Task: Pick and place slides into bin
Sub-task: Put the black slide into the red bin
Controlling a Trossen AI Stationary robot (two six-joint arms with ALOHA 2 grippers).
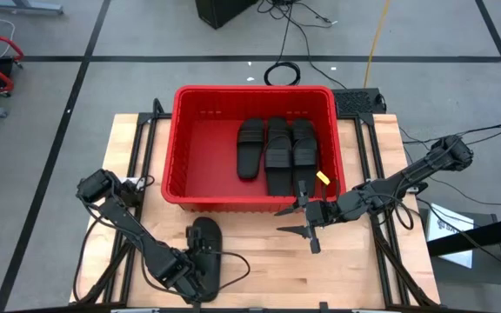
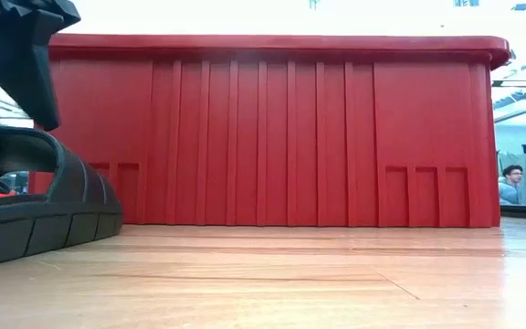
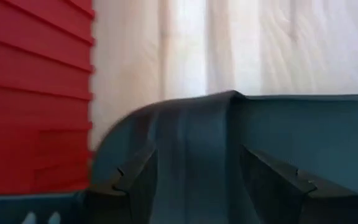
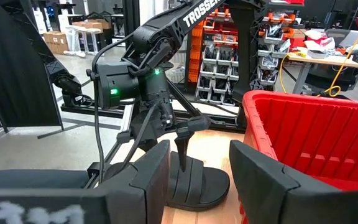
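Note:
The red bin [image 1: 181, 139] stands at the table's far middle, and three black slides [image 1: 277, 148] lie side by side on its floor. One more black slide [image 1: 207, 243] rests sole-down on the table at the near left; it also shows in the low view [image 2: 44, 210]. My left gripper [image 3: 197, 152] is open, low over this slide, with one finger on each side of its ribbed strap [image 3: 194, 143]. My right gripper [image 1: 307, 224] is open and empty just outside the bin's near wall, right of the middle. My left gripper comes at the slide's strap [image 4: 188, 171] slanting down from the table's near left, fingers [image 4: 182, 146] astride it. I cannot tell whether they touch the strap. The slide lies flat on the table.
Bare wood lies between the slide and my right gripper. A small yellow tag [image 1: 323, 178] is on my right gripper's cable, above the bin's near right corner. A person [image 2: 511, 183] shows far behind the table. Cables [image 1: 281, 74] lie on the floor beyond the bin.

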